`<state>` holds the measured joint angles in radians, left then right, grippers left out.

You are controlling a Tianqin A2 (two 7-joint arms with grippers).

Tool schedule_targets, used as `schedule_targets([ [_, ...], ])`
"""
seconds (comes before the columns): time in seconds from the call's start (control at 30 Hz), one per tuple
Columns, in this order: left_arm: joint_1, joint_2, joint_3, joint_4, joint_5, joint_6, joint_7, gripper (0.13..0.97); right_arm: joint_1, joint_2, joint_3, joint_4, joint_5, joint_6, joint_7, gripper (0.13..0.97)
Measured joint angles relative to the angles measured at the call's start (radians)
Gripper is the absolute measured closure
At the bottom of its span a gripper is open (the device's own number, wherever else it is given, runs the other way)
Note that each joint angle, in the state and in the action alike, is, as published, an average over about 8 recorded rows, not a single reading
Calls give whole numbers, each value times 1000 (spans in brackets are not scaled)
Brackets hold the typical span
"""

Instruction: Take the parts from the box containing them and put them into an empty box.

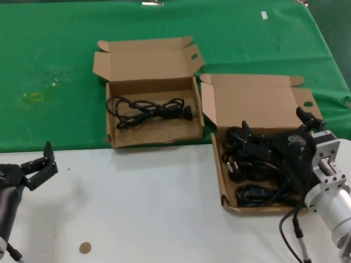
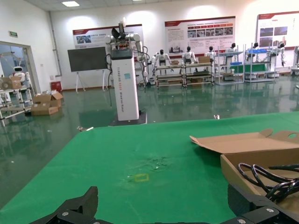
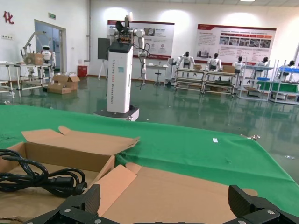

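Observation:
The box containing the parts [image 1: 225, 186] lies on the right with its lid back, a tangle of black power cords [image 1: 255, 164] inside. My right gripper [image 1: 272, 118] hovers open over that tangle; the right wrist view shows its fingers [image 3: 88, 201] spread above the lid [image 3: 187, 196], nothing between them. The other box [image 1: 112, 118], with a ragged front wall, lies to the left and holds one coiled cord [image 1: 148, 109], which also shows as the cord [image 3: 42, 178]. My left gripper [image 1: 45, 164] waits open at the table's near left, facing the green cloth left of that box [image 2: 243, 175].
The right box straddles the line between the green cloth [image 1: 55, 44] and the white tabletop [image 1: 142, 208]. A small yellow mark [image 1: 34, 97] lies on the cloth at far left. A brown round spot [image 1: 84, 247] sits on the white top near me.

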<state>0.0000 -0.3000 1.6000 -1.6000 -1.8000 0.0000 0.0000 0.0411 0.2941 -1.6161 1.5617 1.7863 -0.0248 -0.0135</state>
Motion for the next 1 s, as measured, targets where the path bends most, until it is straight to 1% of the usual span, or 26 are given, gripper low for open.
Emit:
schedule_targets([
  [1.0,0,0,0,0,0,0,0,132,0,0,0,0,0,0,0,129],
])
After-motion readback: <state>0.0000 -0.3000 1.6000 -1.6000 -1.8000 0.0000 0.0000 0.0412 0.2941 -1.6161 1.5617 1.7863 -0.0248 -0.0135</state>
